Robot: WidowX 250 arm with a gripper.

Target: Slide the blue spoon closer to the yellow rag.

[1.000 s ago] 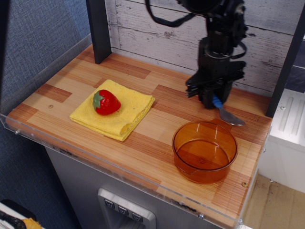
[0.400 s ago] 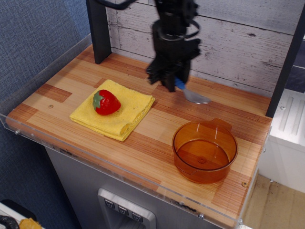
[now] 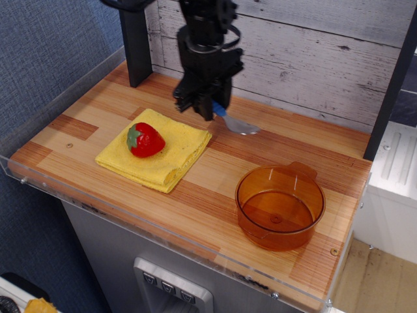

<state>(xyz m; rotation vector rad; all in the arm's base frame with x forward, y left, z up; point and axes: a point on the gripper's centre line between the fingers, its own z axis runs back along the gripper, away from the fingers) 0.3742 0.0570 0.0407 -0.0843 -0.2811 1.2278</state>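
The blue spoon [image 3: 233, 119] lies low over the wooden table, its silver bowl pointing right and its blue handle mostly hidden inside my gripper [image 3: 207, 111]. The gripper is shut on the handle and stands just beyond the far right corner of the yellow rag [image 3: 156, 149]. The rag lies flat at the left middle of the table with a red strawberry [image 3: 145, 139] on top of it. Whether the spoon's bowl touches the table I cannot tell.
An orange transparent bowl [image 3: 280, 206] stands at the front right. A dark post [image 3: 135, 40] rises at the back left. A clear acrylic rim [image 3: 163, 229] runs along the table's front edge. A white plank wall [image 3: 313, 59] backs the table.
My gripper has carried the spoon left across the back of the table, from beside the orange bowl to the rag's far right corner. The rag, strawberry and bowl have not moved.
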